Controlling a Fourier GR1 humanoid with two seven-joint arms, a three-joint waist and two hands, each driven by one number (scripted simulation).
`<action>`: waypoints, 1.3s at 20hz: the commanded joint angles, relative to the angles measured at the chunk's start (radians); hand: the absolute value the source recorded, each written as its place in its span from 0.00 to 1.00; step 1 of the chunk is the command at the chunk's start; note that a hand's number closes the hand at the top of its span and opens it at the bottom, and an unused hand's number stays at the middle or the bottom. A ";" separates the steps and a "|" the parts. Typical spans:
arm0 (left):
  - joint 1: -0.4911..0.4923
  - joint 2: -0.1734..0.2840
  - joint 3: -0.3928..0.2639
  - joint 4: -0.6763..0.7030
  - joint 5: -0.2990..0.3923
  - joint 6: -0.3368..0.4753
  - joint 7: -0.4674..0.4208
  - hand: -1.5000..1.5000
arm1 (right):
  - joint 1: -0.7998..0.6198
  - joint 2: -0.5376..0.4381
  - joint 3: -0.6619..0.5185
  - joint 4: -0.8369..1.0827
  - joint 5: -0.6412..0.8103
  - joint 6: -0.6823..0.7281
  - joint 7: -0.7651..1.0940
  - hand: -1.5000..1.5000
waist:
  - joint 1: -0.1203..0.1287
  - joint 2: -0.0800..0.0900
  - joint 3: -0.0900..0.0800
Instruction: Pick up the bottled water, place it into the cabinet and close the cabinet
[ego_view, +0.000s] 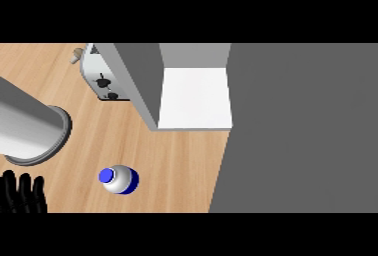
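The cabinet door (295, 127) stands swung wide, a broad grey panel filling the right of the view, and beside it the cabinet (193, 95) shows its white floor open and free of contents. The wooden desk (159, 165) carries a large metal pot (29, 127) at the left, standing upright, and a toaster (102, 75) tucked against the cabinet's left wall. The bottled water (119, 180) stands upright on the desk, blue cap uppermost, apart from the pot and near the door's lower edge. The left hand (22, 194) rests at the lower left corner, fingers straight and spread, holding nothing; the right hand is not visible. In my judgement the pick-up has not begun. To do it well, the hand should come in from the side, close round the body below the cap, lift straight, and avoid brushing the pot or the door edge.
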 joint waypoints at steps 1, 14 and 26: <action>-0.081 -0.040 0.035 0.097 0.016 0.008 -0.016 0.00 | -0.024 -0.024 -0.041 -0.052 0.055 0.004 0.031 0.00 | 0.003 0.003 0.001; -0.115 -0.072 0.204 0.387 0.315 -0.101 -0.280 0.00 | 0.006 -0.073 0.097 -0.113 0.167 -0.096 0.061 0.00 | -0.003 -0.001 -0.001; -0.198 -0.165 0.280 0.737 0.474 -0.237 -0.576 0.00 | 0.049 -0.165 0.103 -0.147 0.130 -0.117 -0.001 0.00 | -0.012 -0.001 0.000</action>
